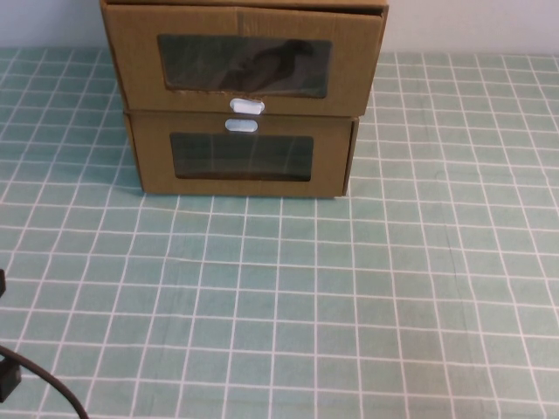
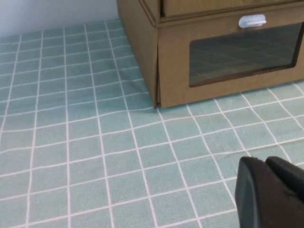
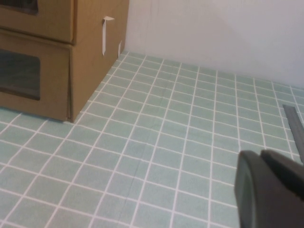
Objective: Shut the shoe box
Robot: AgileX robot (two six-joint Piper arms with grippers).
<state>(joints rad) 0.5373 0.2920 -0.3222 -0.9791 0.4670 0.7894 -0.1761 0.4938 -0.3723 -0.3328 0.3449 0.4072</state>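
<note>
Two brown cardboard boxes are stacked at the far middle of the table. The upper one is the shoe box point(image 1: 243, 61), with a clear window and a white pull tab point(image 1: 246, 106) below it. Its drawer front stands a little forward of the lower box. It also shows in the left wrist view point(image 2: 213, 5) and the right wrist view point(image 3: 38, 19). My left gripper point(image 2: 265, 162) is shut and empty, high over the mat, well in front and left of the boxes. My right gripper point(image 3: 260, 154) is shut and empty, in front and right of them.
The lower cardboard box point(image 1: 240, 157) has its white tab point(image 1: 241, 125) above its window. A green checked mat point(image 1: 349, 288) covers the table. A black cable point(image 1: 44, 384) lies at the near left corner. A wall stands behind the boxes.
</note>
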